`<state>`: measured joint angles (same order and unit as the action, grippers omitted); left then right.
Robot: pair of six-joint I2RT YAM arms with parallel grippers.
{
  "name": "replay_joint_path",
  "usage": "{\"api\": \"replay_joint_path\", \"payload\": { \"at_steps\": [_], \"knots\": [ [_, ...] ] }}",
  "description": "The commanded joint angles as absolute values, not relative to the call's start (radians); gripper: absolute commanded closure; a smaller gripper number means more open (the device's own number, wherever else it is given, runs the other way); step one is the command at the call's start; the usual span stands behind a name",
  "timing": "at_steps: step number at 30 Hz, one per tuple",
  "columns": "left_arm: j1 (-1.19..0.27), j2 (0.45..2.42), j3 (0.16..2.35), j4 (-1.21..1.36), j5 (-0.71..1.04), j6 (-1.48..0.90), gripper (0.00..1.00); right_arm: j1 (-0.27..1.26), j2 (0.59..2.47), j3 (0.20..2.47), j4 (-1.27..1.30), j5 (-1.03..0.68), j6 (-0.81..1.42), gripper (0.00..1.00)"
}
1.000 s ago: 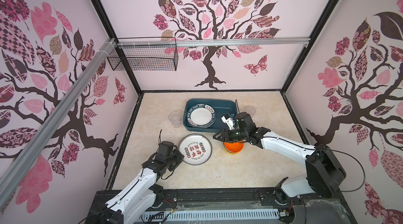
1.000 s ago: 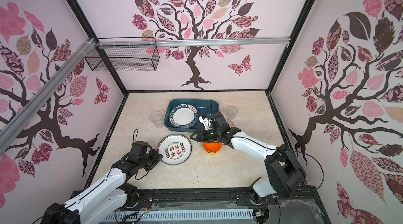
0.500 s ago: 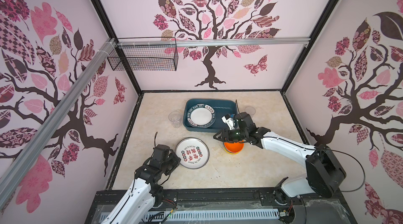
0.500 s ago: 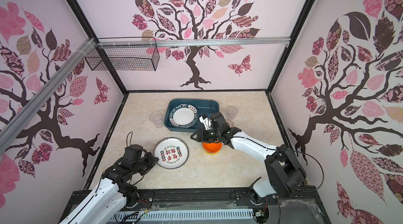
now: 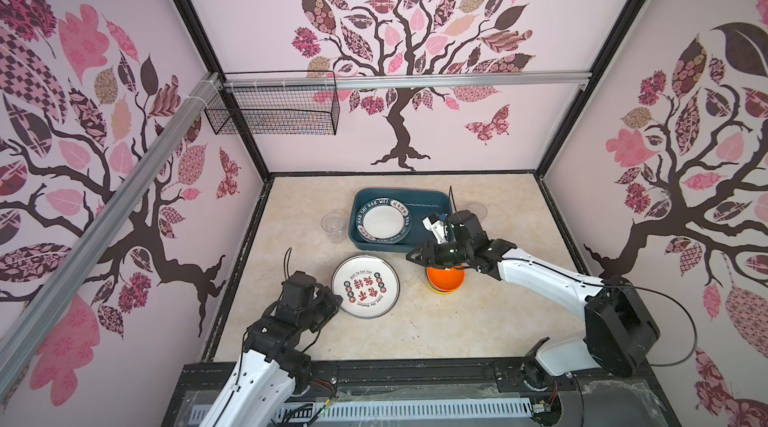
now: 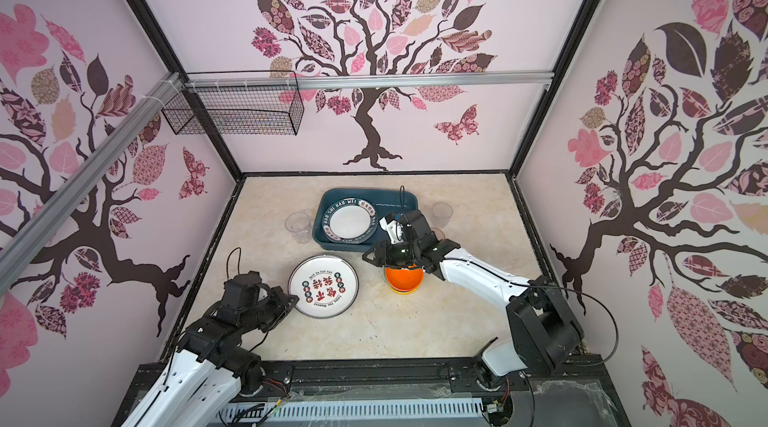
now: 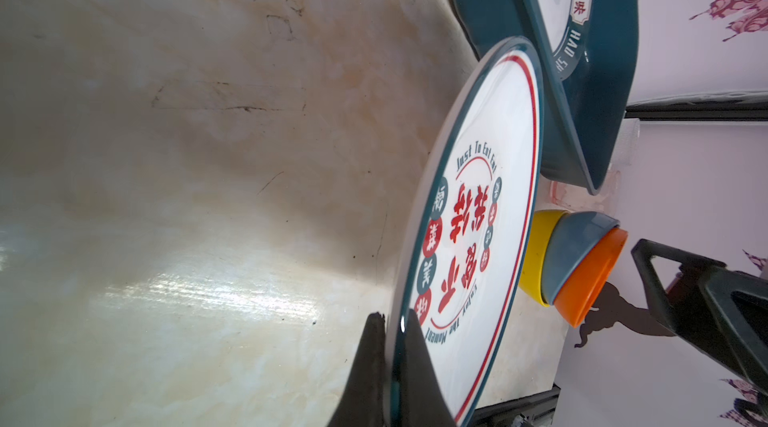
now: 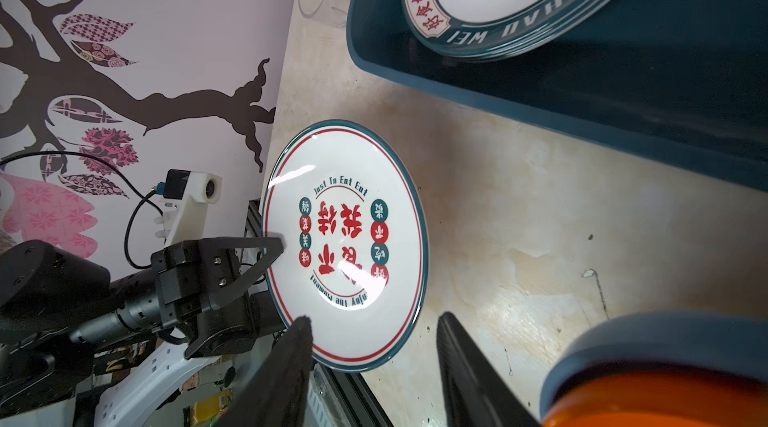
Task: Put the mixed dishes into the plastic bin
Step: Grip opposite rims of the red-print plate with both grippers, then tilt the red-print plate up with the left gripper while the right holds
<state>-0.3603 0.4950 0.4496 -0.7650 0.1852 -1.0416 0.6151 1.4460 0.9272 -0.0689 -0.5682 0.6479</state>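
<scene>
Since a second earlier, the left arm had drawn back toward its base and lifted the printed plate off the table with it. The right arm had not shifted.

The left pincer [image 7: 392, 313] was pressed together on the near rim of that plate [image 5: 365, 285], one finger over the rim and one under it. The plate was held up above the tabletop [image 5: 457, 333], short of the plastic bin [image 5: 432, 197]. Its held edge was lifted.

The right pincer [image 8: 374, 317] stood spread with nothing between its fingers, above the far rim of the orange bowl [image 5: 445, 278]. That bowl nested in a blue bowl [image 7: 577, 254], which in turn sat in a yellow bowl [image 7: 534, 238]. The stack stood just in front of the bin's right end.

Inside the bin, toward its left end, lay a second plate [image 5: 384, 221]. A clear cup [image 5: 333, 226] stood just beside the bin's left wall and another cup [image 5: 476, 209] near its right wall, both outside it.

The step in hand looked like the pick-up of the printed plate, with the grip made and the carry just begun. Next, the plate would likely need raising over the bin's near wall and lowering onto the plate inside. Held by one edge, it could sag or slip, and its path ran close to the right arm.
</scene>
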Motion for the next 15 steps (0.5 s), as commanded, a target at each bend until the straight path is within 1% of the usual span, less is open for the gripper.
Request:
{"api": "replay_joint_path", "payload": {
  "at_steps": [1, 9, 15],
  "knots": [
    [-0.357, 0.470, 0.534, -0.737, 0.211, -1.026, 1.00, 0.622, 1.405, 0.969, -0.101, -0.551, 0.644, 0.48],
    [-0.357, 0.478, 0.600, -0.679, 0.259, -1.035, 1.00, 0.621, 1.409, 0.983, -0.116, -0.523, 0.652, 0.48],
    [-0.357, 0.504, 0.618, -0.603, 0.311, -1.059, 1.00, 0.621, 1.415, 0.987, -0.095, -0.548, 0.669, 0.49]
  ]
}}
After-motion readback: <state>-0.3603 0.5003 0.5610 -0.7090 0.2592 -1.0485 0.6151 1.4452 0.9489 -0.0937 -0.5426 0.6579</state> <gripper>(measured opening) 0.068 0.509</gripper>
